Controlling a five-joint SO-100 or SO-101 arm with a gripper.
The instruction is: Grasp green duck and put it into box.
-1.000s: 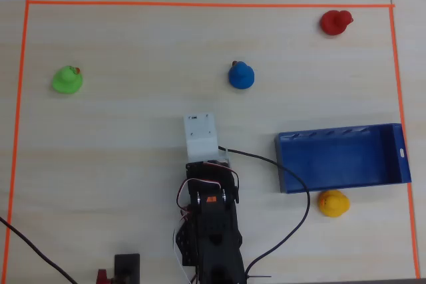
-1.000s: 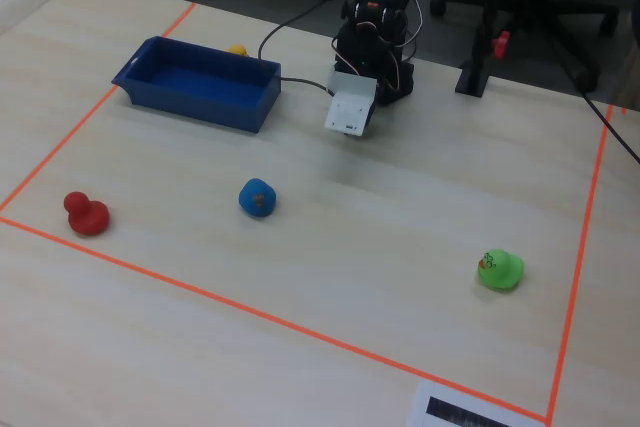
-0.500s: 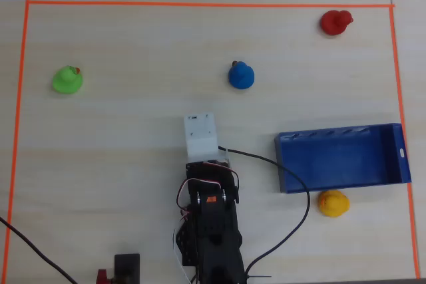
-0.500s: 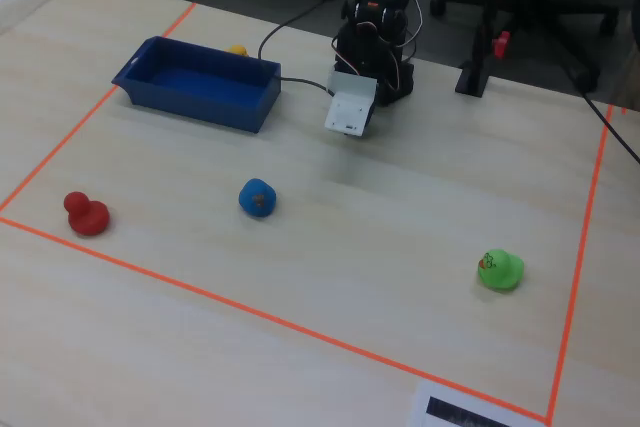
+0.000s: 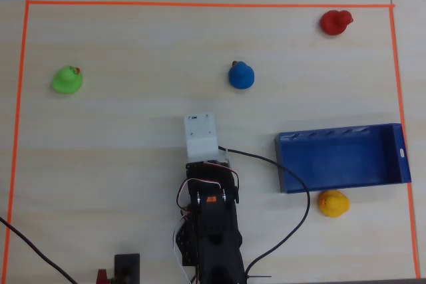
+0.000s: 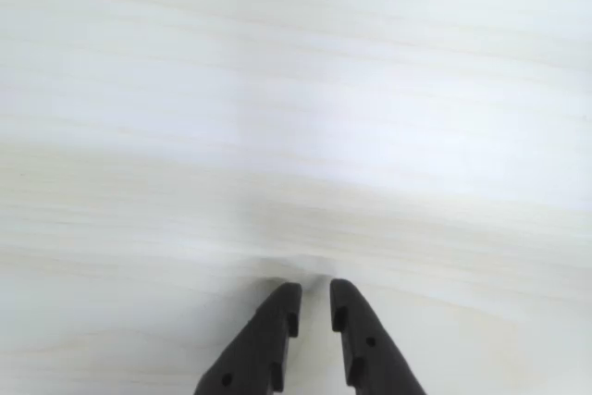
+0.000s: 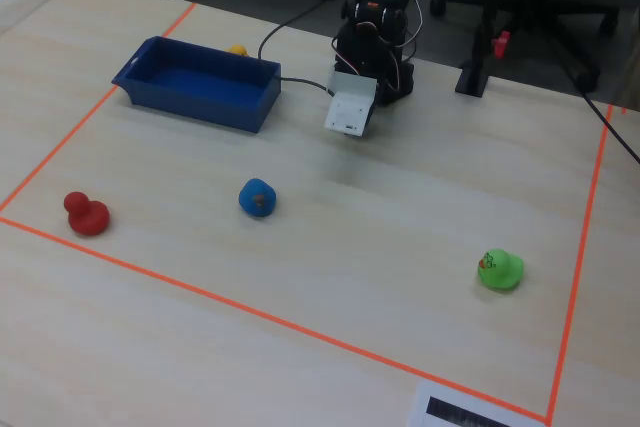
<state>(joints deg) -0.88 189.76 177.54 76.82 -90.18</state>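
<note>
Taking the folded black arm [image 5: 210, 231] at the bottom centre of the overhead view as the landmark, the green duck [image 5: 67, 80] sits far to its upper left, alone on the pale wooden table [image 5: 133, 164] and just inside the left edge of the orange tape border [image 5: 200, 4]. Nothing touches this duck. Directly above the arm's white wrist block [image 5: 202, 136] and a little to the right stands the blue duck [image 5: 241, 75], well apart from the arm. To the arm's right lies the box [image 5: 399, 154], a shallow blue tray with nothing in it, its long side running left to right and a small white mark on its right short end. A black cable [image 5: 293, 224] curves from the arm past the box's left end. The yellow duck [image 5: 333, 203] rests just below the box's lower wall, outside it. The red duck [image 5: 335, 22] stands far to the arm's upper right, near the top right corner of the tape. In the wrist view the gripper [image 6: 314, 295] enters from the bottom edge, its 2 dark fingers [image 6: 268, 339] nearly together with only a thin slit between the tips, holding nothing, over bare table.
</note>
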